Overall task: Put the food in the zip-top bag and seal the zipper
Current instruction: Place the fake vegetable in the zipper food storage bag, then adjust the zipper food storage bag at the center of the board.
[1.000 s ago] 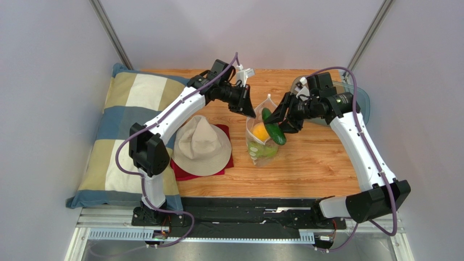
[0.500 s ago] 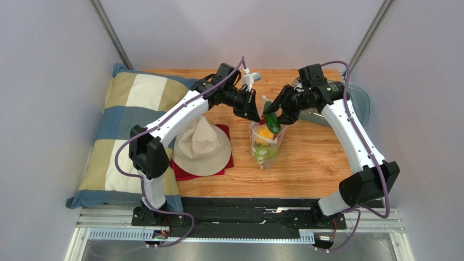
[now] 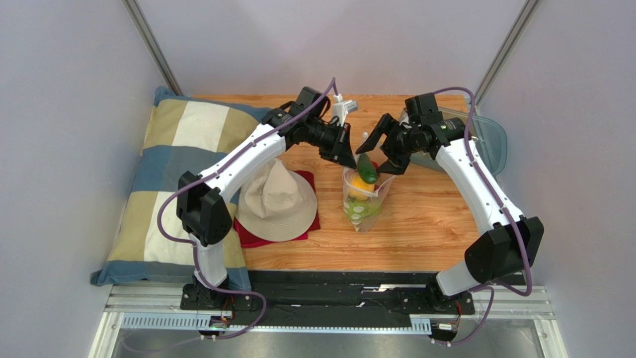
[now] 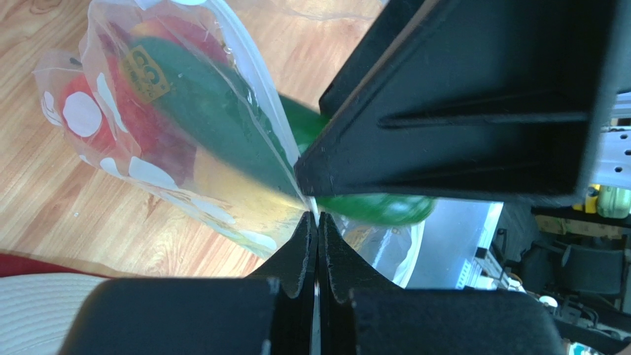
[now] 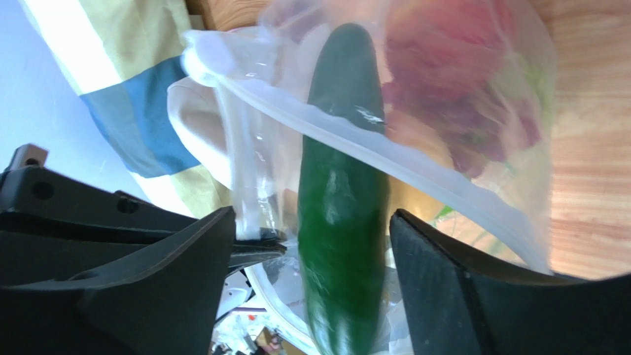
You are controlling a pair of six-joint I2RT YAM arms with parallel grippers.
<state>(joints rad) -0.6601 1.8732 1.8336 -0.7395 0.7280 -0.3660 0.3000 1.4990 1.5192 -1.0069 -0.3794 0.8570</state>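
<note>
The polka-dot zip-top bag (image 3: 361, 200) stands upright mid-table, with orange, green and red fruit inside. My left gripper (image 3: 348, 154) is shut on its mouth edge and holds it up; the pinch shows in the left wrist view (image 4: 317, 219). The dark green long piece (image 3: 366, 167) stands tilted, its lower end inside the bag and its upper end sticking out of the mouth. My right gripper (image 3: 378, 146) is open with its fingers wide on either side of that piece (image 5: 342, 214), not touching it. The zipper strip (image 5: 415, 167) crosses in front of the piece.
A beige hat (image 3: 276, 198) lies on a red cloth (image 3: 311, 224) left of the bag. A checked pillow (image 3: 175, 160) fills the left side. A grey translucent tray (image 3: 490, 139) sits at the back right behind my right arm.
My right gripper carried the dark green piece left over the bag mouth, then opened and let go. The piece now sits deeper in the bag. My left gripper moved the bag mouth slightly right.
</note>
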